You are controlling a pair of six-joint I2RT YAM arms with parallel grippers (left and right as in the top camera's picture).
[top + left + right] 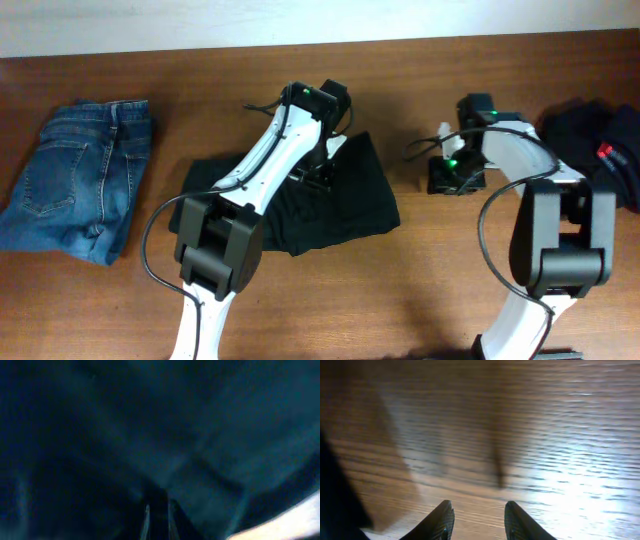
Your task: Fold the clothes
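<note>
Black trousers [355, 190]: spread roughly flat at the middle of the table [450, 260], with some creases.
Left arm [270, 150]: stretches over the trousers from the near edge and hides their middle and its own fingertips from above.
Left gripper [158, 510]: held a little above the black cloth, which fills the whole wrist view. The fingers [147, 519] show only as faint pale edges close together; too dark to tell whether cloth is pinched between them.
Right gripper [478, 510]: just right of the trousers, low over bare wood. Its fingers [442, 520] are spread with only table between them, holding nothing.
Black edge [335, 500]: at the lower left of the right wrist view; too blurred to say what it is.
Second black garment [580, 135]: crumpled at the far right, partly behind the right arm [510, 150], with a small red label [605, 152] showing.
Jeans [80, 180]: folded, at the far left, well apart from both arms.
</note>
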